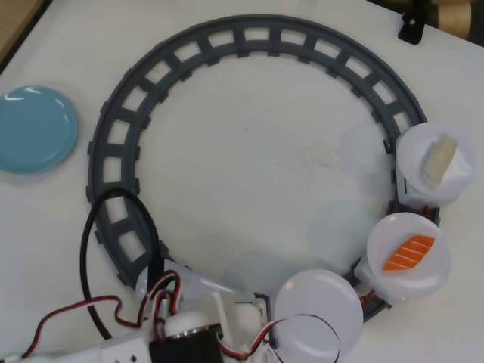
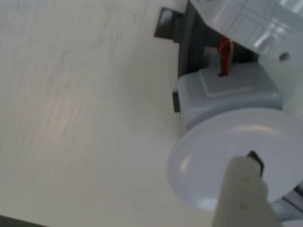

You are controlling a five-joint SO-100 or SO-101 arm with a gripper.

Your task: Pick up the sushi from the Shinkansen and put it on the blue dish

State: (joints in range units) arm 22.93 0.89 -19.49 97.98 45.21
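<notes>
Sushi (image 1: 408, 252) on train plate, white tabletop (image 1: 257, 151), grey circular track (image 1: 227, 41)

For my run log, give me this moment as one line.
arm: low over track bottom | jaws: state unclear | salmon sushi: on white train plate, untouched | beige sushi: next plate | blue dish: empty
</notes>
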